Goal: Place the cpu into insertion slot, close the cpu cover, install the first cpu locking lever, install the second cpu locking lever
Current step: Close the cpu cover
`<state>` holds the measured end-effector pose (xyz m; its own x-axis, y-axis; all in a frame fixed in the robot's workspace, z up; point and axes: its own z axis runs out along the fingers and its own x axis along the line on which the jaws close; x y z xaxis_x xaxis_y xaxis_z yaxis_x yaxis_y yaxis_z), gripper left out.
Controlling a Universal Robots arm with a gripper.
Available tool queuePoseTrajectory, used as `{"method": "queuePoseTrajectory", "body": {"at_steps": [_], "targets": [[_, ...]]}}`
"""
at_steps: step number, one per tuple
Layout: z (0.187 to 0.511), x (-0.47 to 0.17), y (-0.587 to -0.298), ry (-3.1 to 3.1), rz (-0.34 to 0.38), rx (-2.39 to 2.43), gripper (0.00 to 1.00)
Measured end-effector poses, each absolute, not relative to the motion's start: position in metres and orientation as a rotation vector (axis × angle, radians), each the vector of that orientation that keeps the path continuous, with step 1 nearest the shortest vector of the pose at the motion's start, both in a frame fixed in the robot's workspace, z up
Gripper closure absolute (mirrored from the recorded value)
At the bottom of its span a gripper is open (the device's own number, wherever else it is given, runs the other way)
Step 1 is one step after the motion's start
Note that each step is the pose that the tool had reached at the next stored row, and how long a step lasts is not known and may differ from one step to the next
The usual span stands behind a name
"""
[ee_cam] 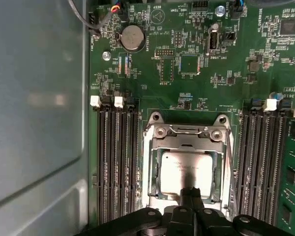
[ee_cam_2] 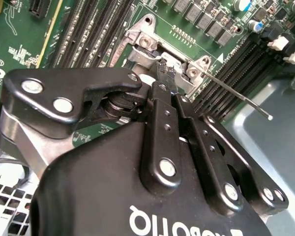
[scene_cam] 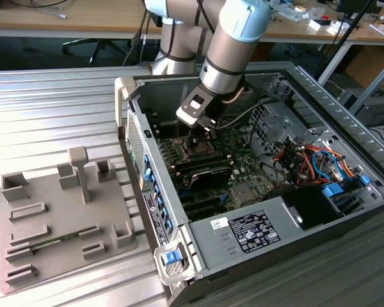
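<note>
Fingers clenched together on nothing, the gripper [ee_cam: 189, 191] bears on the insertion slot's [ee_cam: 147, 172] edge opposite the hinge, apparently pressing the cpu cover [ee_cam: 188, 145] flat over the seated cpu [ee_cam: 189, 167], with a locking lever [ee_cam_2: 236, 93] raised beside the slot.

near edge of cpu cover [ee_cam: 187, 141] behind claw [ee_cam: 189, 191], claw body cropped

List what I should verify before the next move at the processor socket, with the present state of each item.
1. Silvery square cpu seated in the socket: ok.
2. Thin silvery metal cpu cover lowered over it: ok.
3. Cover pressed fully flat: cannot tell.
4. Thin wire locking lever latched: not ok, it stands free.
5. Black gripper at the cover's edge, fingers shut: ok.
</note>
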<state>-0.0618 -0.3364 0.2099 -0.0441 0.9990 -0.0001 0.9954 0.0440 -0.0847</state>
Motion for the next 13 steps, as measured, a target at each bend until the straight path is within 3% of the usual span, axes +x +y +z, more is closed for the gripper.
{"method": "queuePoseTrajectory", "body": {"at_steps": [13], "targets": [[0.211, -0.052, -0.336, -2.226, 0.097, -2.128, 0.89]]}}
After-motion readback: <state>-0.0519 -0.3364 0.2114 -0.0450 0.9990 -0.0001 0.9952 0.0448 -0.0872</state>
